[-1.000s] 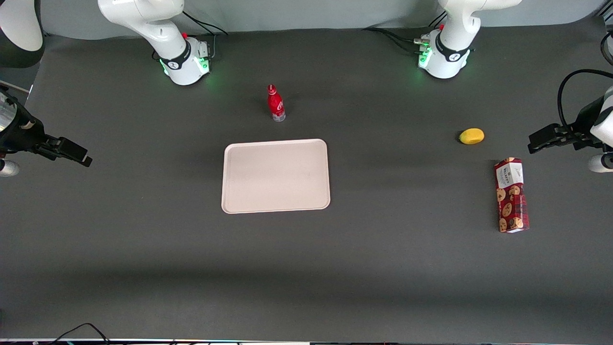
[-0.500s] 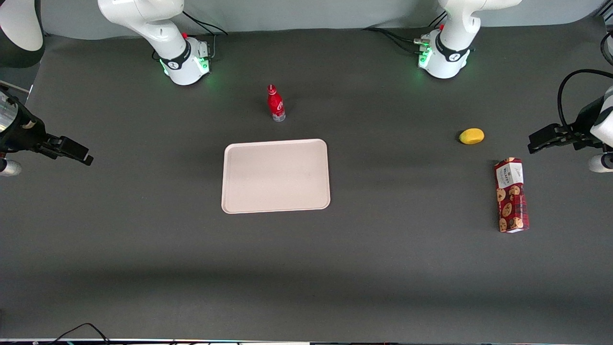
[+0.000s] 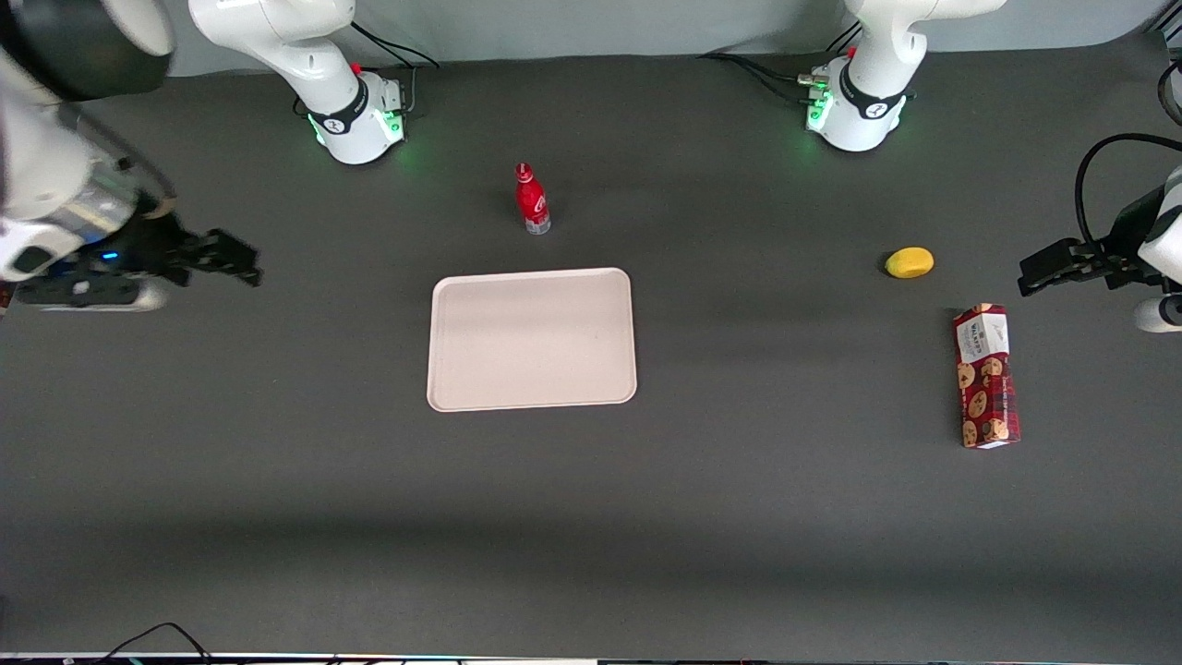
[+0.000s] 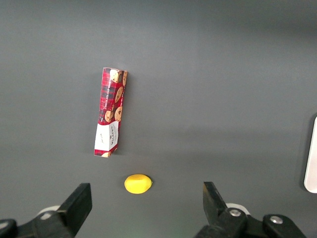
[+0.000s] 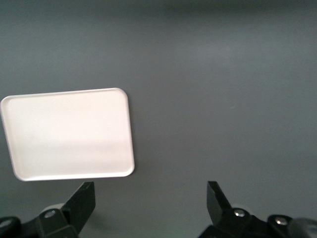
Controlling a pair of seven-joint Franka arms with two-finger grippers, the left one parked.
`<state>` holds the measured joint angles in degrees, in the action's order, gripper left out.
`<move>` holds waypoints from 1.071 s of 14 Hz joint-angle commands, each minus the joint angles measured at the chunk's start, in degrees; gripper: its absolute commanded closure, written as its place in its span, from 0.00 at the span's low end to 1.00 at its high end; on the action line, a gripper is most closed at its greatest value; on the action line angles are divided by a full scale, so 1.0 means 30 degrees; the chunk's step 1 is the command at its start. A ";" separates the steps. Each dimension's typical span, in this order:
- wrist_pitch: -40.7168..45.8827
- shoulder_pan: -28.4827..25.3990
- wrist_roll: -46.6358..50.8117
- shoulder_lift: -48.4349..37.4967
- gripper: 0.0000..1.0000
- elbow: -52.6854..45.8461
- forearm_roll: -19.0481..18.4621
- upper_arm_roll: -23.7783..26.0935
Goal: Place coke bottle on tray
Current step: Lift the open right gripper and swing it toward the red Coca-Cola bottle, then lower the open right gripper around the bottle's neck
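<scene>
1. Your gripper (image 3: 242,261) hangs above bare table at the working arm's end, well apart from both task items. Its black fingers point straight down at the table.
2. In the right wrist view the gripper (image 5: 151,203) stands with its two fingers (image 5: 83,201) spread wide, nothing between them. Record it as unloaded.
3. The coke bottle (image 3: 531,199) stands upright on the dark table (image 3: 591,517), cap up, white script on its red body, silvery base on the mat. You will find it farther from the front camera than the tray, near it but not touching it.
4. The tray (image 3: 531,339) lies flat near the table's middle, pale pinkish-white, rounded corners, low rim. Nothing rests on it.
5. The right wrist view also shows the tray (image 5: 69,134), whole and bare. The bottle does not show in that view.
6. Task status as things lie: bottle not yet on the tray, not yet grasped.
7. Toward the parked arm's end you have a yellow lemon (image 3: 910,262) and a red cookie box (image 3: 987,376) with a white end. The box lies flat, nearer the front camera than the lemon, close to it but apart.
8. The left wrist view confirms both: lemon (image 4: 137,183) and cookie box (image 4: 111,112), separate, each resting on the mat.
</scene>
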<state>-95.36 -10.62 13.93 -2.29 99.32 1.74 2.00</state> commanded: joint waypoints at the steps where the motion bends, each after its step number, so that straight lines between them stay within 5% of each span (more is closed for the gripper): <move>1: 0.0643 -0.1959 0.2293 -0.0175 0.00 -0.0032 0.0066 0.0884; 8: 0.1083 -0.9637 0.6813 0.0059 0.00 0.0231 0.0212 0.0827; 11: 0.0210 -1.0492 0.6870 -0.0494 0.00 0.1836 0.1410 0.1614; 15: -0.5670 -1.0493 0.7831 -0.3306 0.00 0.8334 0.1501 0.3283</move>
<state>-104.27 -42.09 34.62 -5.69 112.79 4.81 10.07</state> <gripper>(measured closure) 0.000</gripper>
